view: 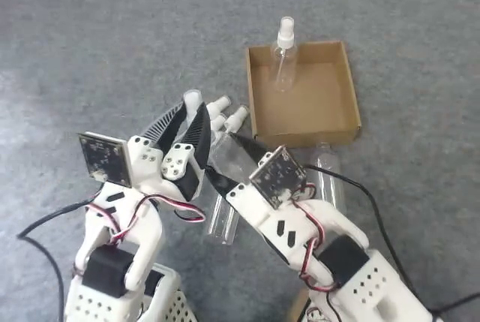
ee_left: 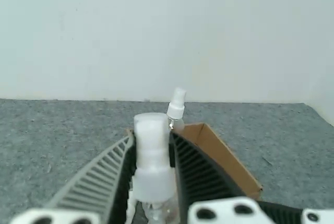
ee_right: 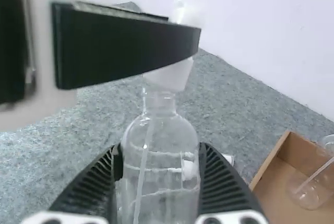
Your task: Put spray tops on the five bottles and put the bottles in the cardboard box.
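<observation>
My left gripper [view: 193, 106] is shut on a white spray top [ee_left: 152, 156] and holds it over the neck of a clear bottle [ee_right: 159, 166]. My right gripper [ee_right: 159, 156] is shut on that bottle, upright between its black fingers. The top's thin tube runs down inside the bottle. The left arm's finger [ee_right: 125, 41] crosses just above the bottle neck. The cardboard box [view: 341, 100] lies beyond both grippers, with one capped bottle [view: 284, 52] standing in its far corner. Three loose spray tops [view: 229, 112] lie on the carpet by the box's near-left corner.
Uncapped clear bottles lie on the grey carpet: one [view: 223, 217] between the two arms, another [view: 327, 176] beside the right arm, just in front of the box. Open carpet spreads to the far left. A white wall bounds the far edge.
</observation>
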Controlling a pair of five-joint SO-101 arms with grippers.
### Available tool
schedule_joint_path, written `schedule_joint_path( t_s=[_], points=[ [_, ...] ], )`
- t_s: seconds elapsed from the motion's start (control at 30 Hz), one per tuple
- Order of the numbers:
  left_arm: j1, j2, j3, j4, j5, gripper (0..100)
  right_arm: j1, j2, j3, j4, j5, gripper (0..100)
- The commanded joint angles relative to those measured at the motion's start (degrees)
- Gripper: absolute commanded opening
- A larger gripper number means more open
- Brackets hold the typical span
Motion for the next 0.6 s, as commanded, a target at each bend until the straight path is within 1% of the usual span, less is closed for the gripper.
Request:
schedule_joint_path(
  t_s=[0.0,0.13,0.33,0.5,0.57],
  points=[
    [-0.26,0.70,2.77,0.79,-0.97,1,3.12,-6.11,-2.81,-2.33,-0.88,0.6],
    [-0.26,0.70,2.77,0.79,-0.97,1,3.21,-6.02,-2.64,-2.33,-0.88,0.6],
    [-0.26,0.62,2.77,1.05,-0.79,1,3.30,-6.02,-0.09,-5.32,-0.88,0.6],
    [0.09,0.53,2.77,0.97,-0.62,1,5.58,-6.02,0.00,-5.49,-1.49,0.6],
    [0.09,0.53,2.77,0.88,-0.62,1,6.02,-6.02,0.00,-5.58,-3.25,0.6]
  ],
)
